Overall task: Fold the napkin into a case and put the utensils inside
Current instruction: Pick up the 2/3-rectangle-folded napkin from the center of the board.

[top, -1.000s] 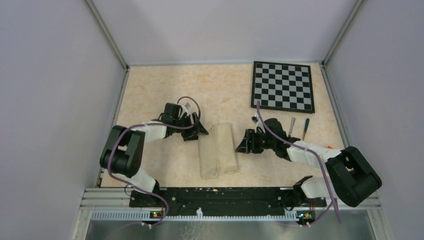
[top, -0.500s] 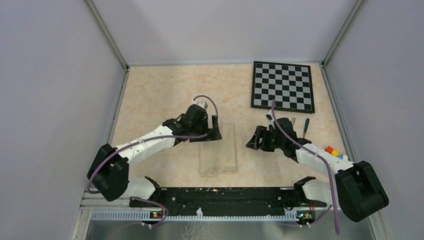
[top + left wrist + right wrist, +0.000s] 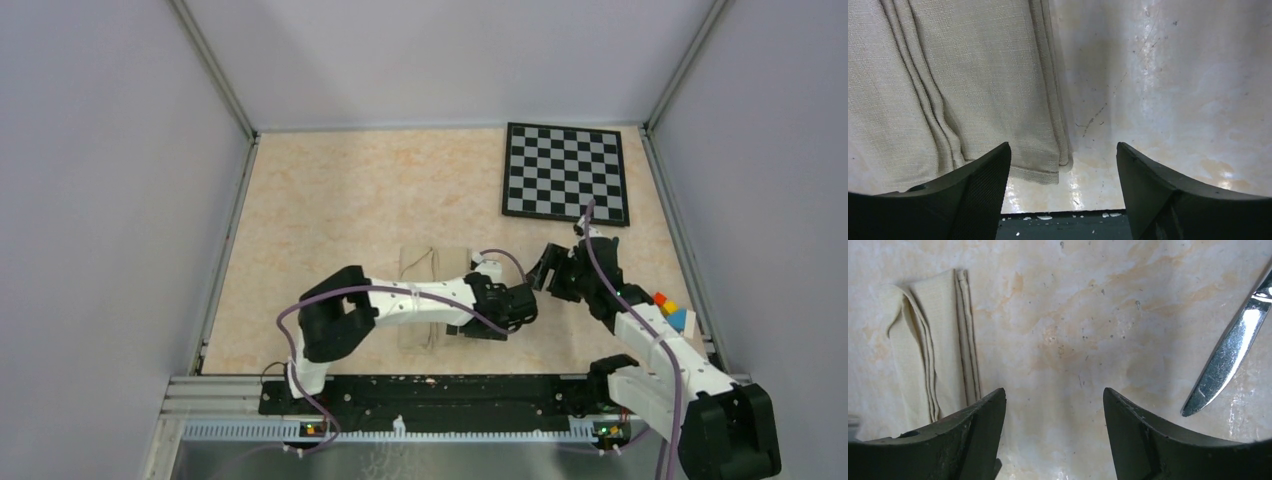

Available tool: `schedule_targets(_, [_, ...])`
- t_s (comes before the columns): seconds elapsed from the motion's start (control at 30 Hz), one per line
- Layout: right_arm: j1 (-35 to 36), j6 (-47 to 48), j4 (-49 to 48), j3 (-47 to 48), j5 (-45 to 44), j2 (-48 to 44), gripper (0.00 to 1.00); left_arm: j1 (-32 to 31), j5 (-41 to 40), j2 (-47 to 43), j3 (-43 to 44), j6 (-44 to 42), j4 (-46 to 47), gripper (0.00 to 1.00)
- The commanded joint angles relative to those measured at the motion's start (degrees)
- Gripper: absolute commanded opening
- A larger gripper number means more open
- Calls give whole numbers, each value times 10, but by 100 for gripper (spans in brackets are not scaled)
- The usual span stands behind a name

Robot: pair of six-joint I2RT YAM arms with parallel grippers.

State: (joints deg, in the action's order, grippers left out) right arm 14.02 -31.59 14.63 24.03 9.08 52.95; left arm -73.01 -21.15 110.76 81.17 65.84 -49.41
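Note:
The napkin (image 3: 428,262) lies folded into a long narrow strip at the table's middle, with my left arm across its near half. In the left wrist view its near right corner (image 3: 1040,167) lies just ahead of my open, empty left gripper (image 3: 1063,160), which hovers at that corner in the top view (image 3: 484,328). My right gripper (image 3: 547,268) is open and empty, right of the napkin. In the right wrist view (image 3: 1054,400) the napkin (image 3: 933,355) shows far left and the silver knife (image 3: 1230,352) at the right edge. The spoon is hidden.
A black-and-white checkered board (image 3: 566,172) lies at the back right. Small coloured blocks (image 3: 667,306) sit by my right forearm. The black front rail (image 3: 1063,227) runs just below my left gripper. Grey walls enclose the table on three sides.
My left arm swung from the napkin's far end across it to its near right corner. My right gripper drew back to the right, over the spot where the utensils lay.

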Motion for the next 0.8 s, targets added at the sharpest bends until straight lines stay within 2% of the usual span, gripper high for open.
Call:
schedule_targets(0.0, [-5, -2, 6, 2, 8, -37, 70, -18, -59, 35, 59, 27, -102, 79])
schedule_targets(0.27, [-5, 1, -15, -8, 33, -26, 70, -28, -37, 59, 52, 18, -79, 61])
schedule_targets(0.43, [-5, -5, -36, -20, 57, -21, 70, -30, -32, 84, 39, 21, -80, 56])
schedule_targets(0.5, [-5, -5, -61, -31, 85, -21, 70, -30, -36, 92, 38, 19, -81, 50])
schedule_targets(0.6, [-5, -11, -93, -40, 120, -3, 73, -30, -39, 94, 37, 13, -81, 38])
schedule_targets(0.7, [-5, -29, -150, -47, 172, 36, 75, -30, -41, 78, 31, -2, -77, 19])
schedule_targets(0.77, [-5, -47, -196, -49, 202, 63, 78, -29, -37, 53, 16, -16, -59, 11])
